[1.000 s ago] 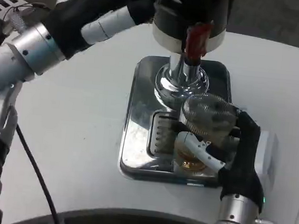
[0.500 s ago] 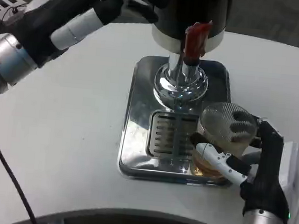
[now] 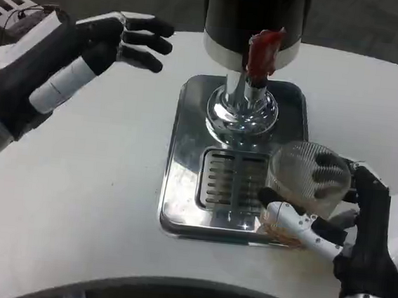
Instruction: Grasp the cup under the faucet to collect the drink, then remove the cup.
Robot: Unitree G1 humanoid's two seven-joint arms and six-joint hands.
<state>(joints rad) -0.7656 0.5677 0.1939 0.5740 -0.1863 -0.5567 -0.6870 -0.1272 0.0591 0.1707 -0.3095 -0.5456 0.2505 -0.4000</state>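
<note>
Beside the tray (image 3: 184, 155), right robot hand (image 3: 346, 226) grasping cup (image 3: 301, 187), moved off grate, left robot hand (image 3: 118, 39) withdrawn, released

Clear ribbed cup (image 3: 307, 179) holding amber drink, held upright in the air over near right edge of steel tray (image 3: 184, 155), right of faucet (image 3: 260, 53).

My left hand (image 3: 96, 40) hung at the upper left, fingers stretched out straight and slightly apart, pointing toward the right, holding nothing. Its dark-sleeved forearm ran down and away to the left edge, where the silver wrist section showed. My right hand (image 3: 347, 220) sat at the lower right, wrapped around the cup (image 3: 307, 184): the white and black thumb (image 3: 298, 220) lay across the near side, the other fingers curled around the far side. The black palm faced inward, and my silver right forearm rose from the bottom edge beneath it.
</note>
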